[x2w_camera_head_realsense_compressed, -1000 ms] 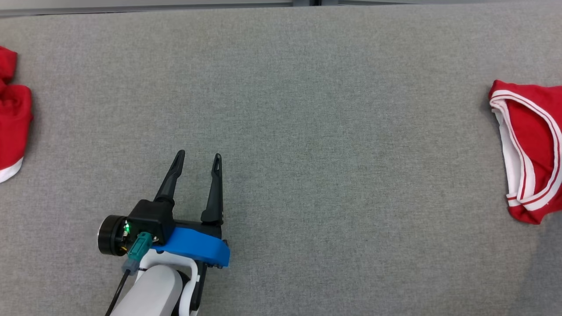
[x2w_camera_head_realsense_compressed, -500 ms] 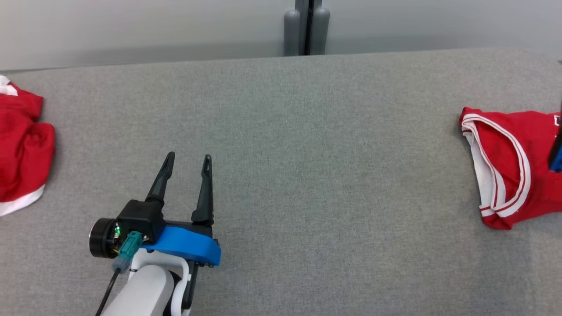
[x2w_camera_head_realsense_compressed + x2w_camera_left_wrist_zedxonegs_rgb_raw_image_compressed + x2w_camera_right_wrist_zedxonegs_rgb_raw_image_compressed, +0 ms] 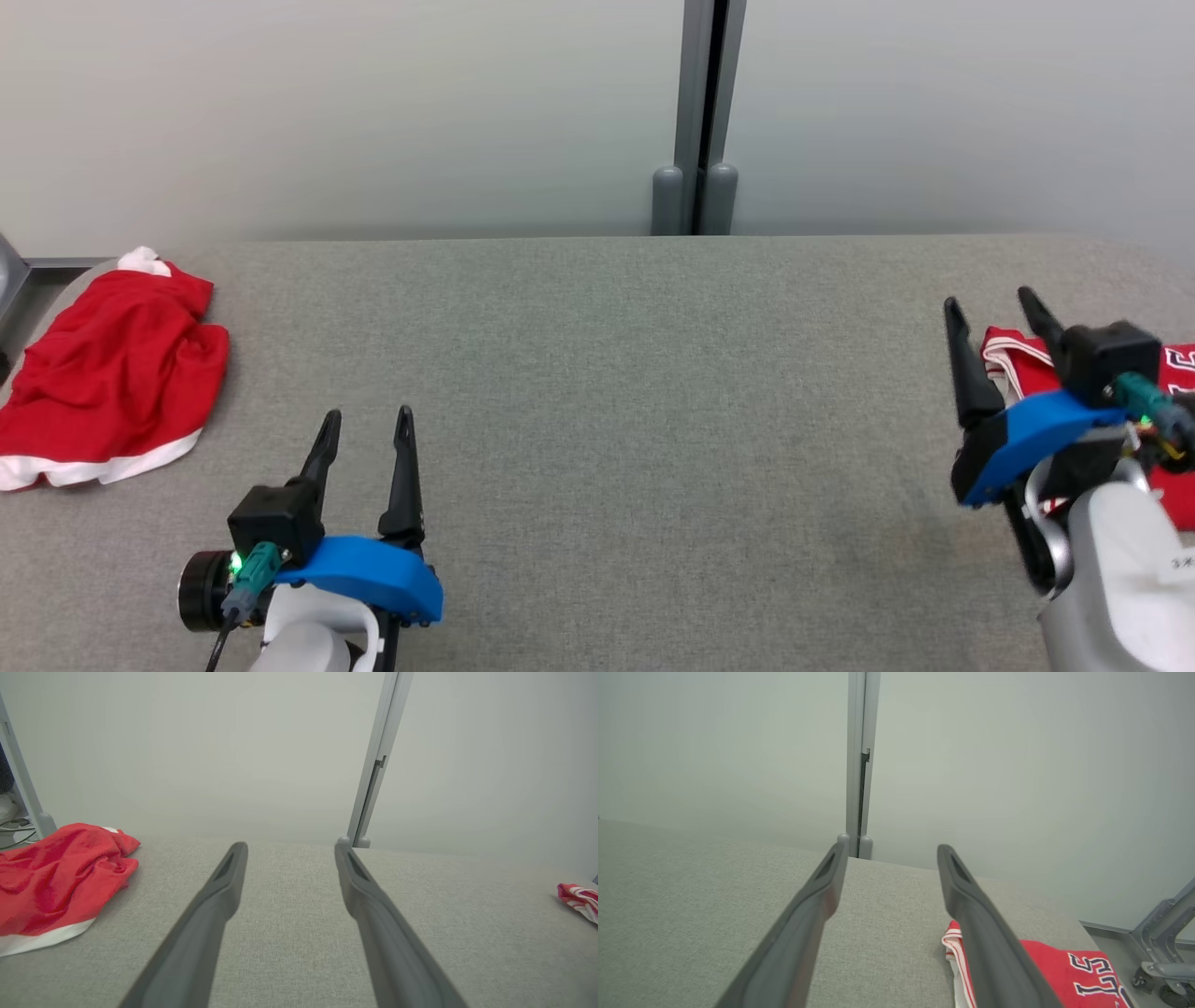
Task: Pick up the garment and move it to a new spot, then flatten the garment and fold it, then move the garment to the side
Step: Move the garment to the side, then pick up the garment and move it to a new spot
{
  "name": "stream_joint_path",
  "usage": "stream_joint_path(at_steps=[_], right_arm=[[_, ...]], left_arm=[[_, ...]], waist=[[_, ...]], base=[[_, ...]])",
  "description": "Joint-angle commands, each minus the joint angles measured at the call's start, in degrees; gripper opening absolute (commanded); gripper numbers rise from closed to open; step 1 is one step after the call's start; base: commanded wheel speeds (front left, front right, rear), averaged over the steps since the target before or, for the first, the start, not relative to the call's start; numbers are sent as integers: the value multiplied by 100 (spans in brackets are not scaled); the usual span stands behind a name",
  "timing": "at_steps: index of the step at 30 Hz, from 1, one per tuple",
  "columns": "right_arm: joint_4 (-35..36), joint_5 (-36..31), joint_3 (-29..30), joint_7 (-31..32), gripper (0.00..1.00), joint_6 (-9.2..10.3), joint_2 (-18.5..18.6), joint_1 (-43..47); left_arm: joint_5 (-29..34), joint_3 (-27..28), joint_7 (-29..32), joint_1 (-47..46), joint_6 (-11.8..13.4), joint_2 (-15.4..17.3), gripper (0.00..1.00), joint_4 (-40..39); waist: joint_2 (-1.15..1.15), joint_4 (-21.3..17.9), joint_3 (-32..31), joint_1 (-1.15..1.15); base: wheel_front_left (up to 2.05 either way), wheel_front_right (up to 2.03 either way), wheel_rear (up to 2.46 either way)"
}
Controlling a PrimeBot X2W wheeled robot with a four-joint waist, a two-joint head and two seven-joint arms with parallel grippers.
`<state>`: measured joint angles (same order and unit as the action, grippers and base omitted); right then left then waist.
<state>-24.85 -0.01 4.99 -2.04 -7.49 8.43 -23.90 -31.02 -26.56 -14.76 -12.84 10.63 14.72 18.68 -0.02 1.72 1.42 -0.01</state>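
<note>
We see the grey table lying bare across its whole middle, open from the near edge to the far edge, where it meets a pale wall and an upright grey post. The folded red jersey sits at the right edge of the head view, partly under the right gripper, whose fingers stand apart with nothing between them; in the right wrist view the jersey lies at lower right, beside a metal frame off the table end. A crumpled red garment with a white hem lies at the left edge, near the far corner. The left gripper hovers at lower left, released and empty, well apart from both cloths; its own view has the crumpled garment at left and the jersey at far right.

Against half a second ago, the head camera has tilted up: the wall now takes the upper third, and the right gripper, then only a sliver at the right edge, is now in full view.

The jersey carries white, dark-outlined characters, seemingly a 5 and a 1, partly cut off.
</note>
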Motion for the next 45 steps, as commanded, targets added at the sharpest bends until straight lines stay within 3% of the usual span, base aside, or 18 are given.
stream_joint_path(at_steps=[1,8,17,25,39,45], right_arm=[[135,77,-49,-33,100,-1,-78,226],[718,196,-111,-156,100,-1,-480,1152],[748,878,-63,-539,100,-1,-553,1848],[609,1037,-169,-719,100,-1,-552,1925],[554,985,-133,-758,100,-1,-553,1957],[574,938,-53,-754,100,-1,-553,1967]], left_arm=[[-41,35,-21,105,10,29,100,50],[-185,79,-34,398,-110,31,100,197],[-222,131,-43,645,-223,-69,100,310],[-226,264,-48,656,-413,-83,100,439],[-44,402,-50,682,-447,-151,100,421],[21,392,-49,585,-456,-189,100,439]], waist=[[2,36,-29,1],[2,174,-124,1],[2,251,-189,1],[2,245,-216,1],[2,286,-216,1],[2,554,-211,1]], base=[[0,0,0],[0,0,0],[0,0,0],[0,0,0],[0,0,0],[0,0,0]])
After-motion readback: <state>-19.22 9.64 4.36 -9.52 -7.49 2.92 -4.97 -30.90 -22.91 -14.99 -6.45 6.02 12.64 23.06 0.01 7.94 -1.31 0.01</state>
